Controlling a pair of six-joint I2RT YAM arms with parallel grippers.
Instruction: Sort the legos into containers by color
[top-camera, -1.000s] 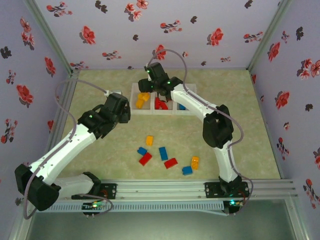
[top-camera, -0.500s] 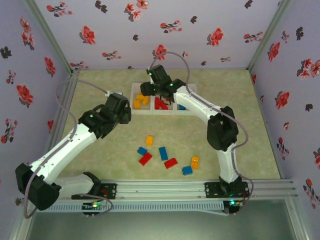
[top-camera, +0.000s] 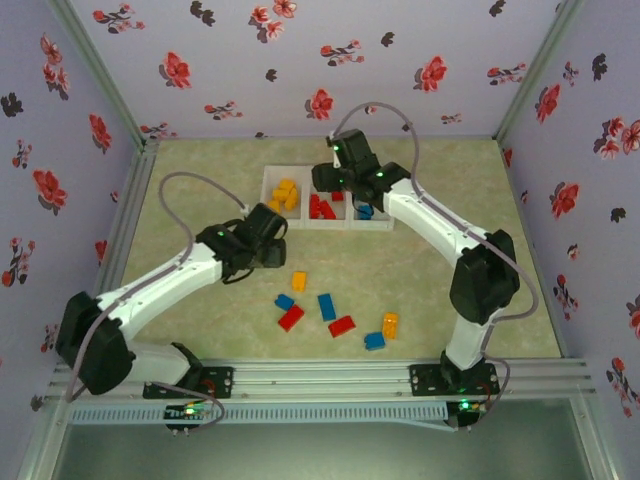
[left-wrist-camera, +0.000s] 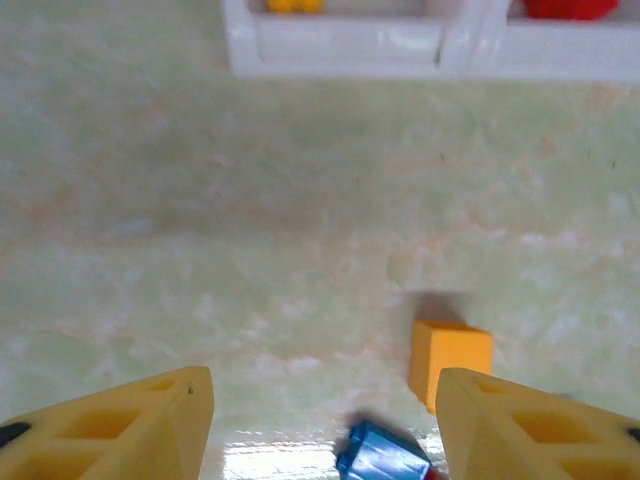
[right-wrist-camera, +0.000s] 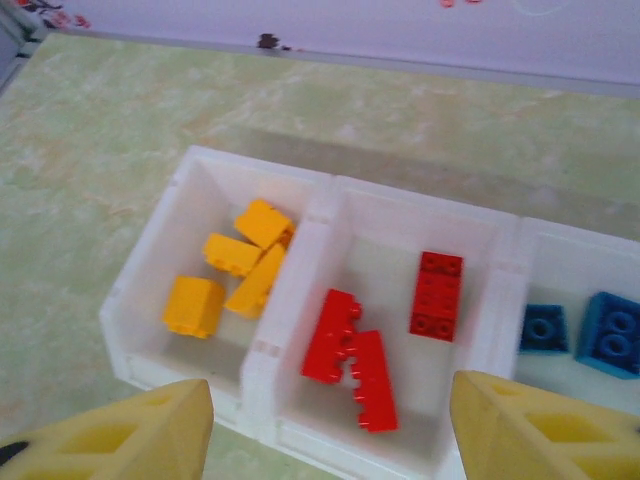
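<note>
Legos (right-wrist-camera: 240, 265) sorted in the containers (right-wrist-camera: 322, 205), more loose on the table (top-camera: 520, 300).
Yellow ones are on the left side, red in the middle, blue on the right. The right gripper (right-wrist-camera: 330, 390) hangs over them, fingers spread, holding nothing. The left gripper (left-wrist-camera: 322, 385) is spread wide too, empty, coming down toward a loose yellow brick (left-wrist-camera: 450, 360) and a blue brick (left-wrist-camera: 380, 455).

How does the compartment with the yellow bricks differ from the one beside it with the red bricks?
The orange-yellow bin holds four bricks; the red bin holds three. The orange-yellow bricks lie bunched close together; of the red bricks, one lies apart from the other two. Both bins are white, open-topped and joined side by side.
</note>
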